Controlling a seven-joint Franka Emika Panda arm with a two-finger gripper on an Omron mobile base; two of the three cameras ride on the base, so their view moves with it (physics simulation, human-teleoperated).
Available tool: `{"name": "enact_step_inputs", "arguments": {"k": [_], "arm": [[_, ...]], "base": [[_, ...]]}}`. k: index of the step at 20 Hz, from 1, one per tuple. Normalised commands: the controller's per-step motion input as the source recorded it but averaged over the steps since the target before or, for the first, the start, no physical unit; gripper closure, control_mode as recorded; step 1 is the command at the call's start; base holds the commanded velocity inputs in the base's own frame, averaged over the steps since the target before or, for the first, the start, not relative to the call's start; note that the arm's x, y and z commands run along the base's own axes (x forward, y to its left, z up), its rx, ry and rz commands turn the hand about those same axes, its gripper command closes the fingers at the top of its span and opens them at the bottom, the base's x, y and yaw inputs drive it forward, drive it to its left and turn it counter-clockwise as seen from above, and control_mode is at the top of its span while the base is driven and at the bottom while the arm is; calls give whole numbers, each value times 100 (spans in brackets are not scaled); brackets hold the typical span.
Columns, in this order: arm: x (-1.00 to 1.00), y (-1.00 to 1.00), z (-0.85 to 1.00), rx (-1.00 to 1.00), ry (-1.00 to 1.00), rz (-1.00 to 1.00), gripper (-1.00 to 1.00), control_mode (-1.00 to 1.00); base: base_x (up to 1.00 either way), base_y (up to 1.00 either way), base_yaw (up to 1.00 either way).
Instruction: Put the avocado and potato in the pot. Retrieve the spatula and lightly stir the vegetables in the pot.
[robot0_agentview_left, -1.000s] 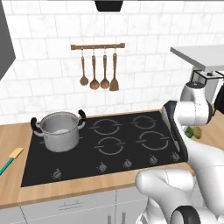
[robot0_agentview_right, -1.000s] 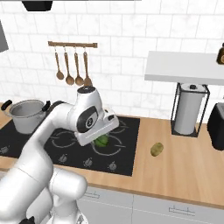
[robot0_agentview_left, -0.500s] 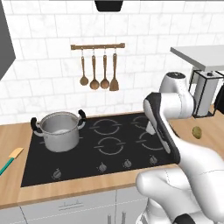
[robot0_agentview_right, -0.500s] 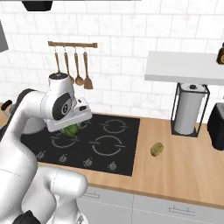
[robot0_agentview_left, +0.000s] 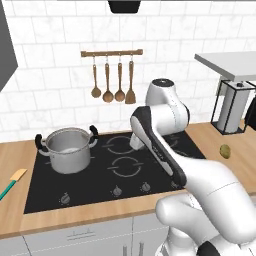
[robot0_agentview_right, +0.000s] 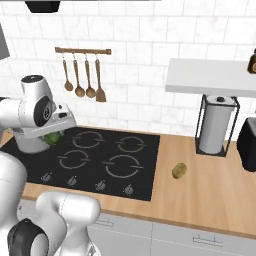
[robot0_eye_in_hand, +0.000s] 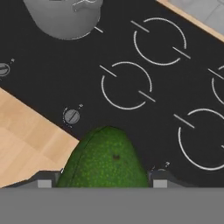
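My gripper (robot0_eye_in_hand: 101, 183) is shut on the dark green avocado (robot0_eye_in_hand: 106, 158), which bulges up between the two fingertips. It hangs over the black hob, short of the steel pot (robot0_eye_in_hand: 65, 15) at the upper left of the hand view. From the right base view the avocado (robot0_agentview_right: 51, 137) peeks out under the hand at the hob's left side. The pot (robot0_agentview_left: 67, 147) stands on the rear left burner with nothing visible inside. The olive potato (robot0_agentview_left: 225, 150) lies on the counter right of the hob. The teal-handled spatula (robot0_agentview_left: 10, 183) lies at the far left counter edge.
A rail of wooden spoons and a turner (robot0_agentview_left: 112, 80) hangs on the tiled wall behind the hob (robot0_agentview_left: 125, 167). A paper-towel stand (robot0_agentview_right: 215, 125) and a dark appliance (robot0_agentview_right: 248, 145) sit under a shelf at the right.
The arm has swung left across the hob from the right counter side, carrying the avocado toward the pot. The potato, pot and spatula have stayed put.
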Motion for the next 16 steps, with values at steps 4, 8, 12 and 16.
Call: {"name": "enact_step_inputs", "arguments": {"k": [4, 8, 12, 16], "arm": [[31, 86, 15, 1, 4, 0, 100, -100], [37, 65, 7, 0, 3, 0, 100, -100], [38, 47, 0, 0, 0, 0, 100, -100], [44, 66, 0, 0, -3, 0, 100, -100]], "base": [[0, 0, 0], [0, 0, 0], [0, 0, 0], [0, 0, 0]]}}
